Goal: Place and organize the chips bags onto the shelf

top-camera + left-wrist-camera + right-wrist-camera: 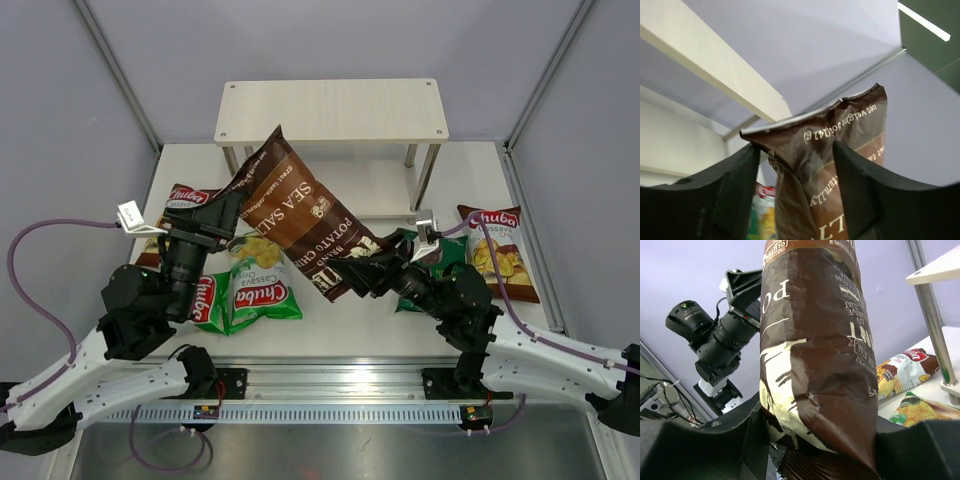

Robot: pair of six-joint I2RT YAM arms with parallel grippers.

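The dark brown Kettle Sea Salt bag (305,215) hangs tilted in the air in front of the shelf (330,108), held by my right gripper alone. My left gripper (232,208) is opening at its upper left edge; in the left wrist view the bag (850,130) sits between my gripper's (795,165) fingers. My right gripper (358,270) is shut on its lower end, as the right wrist view of the bag (815,340) and gripper (815,440) shows. A light green Chuba bag (262,285) lies below it on the table.
A second light green Chuba bag (205,300) lies under my left arm. White-brown Chuba Cassava bags lie at the left (185,198) and right (497,250). The dark green bag (435,255) lies under my right arm. The shelf's metal legs (428,170) stand behind.
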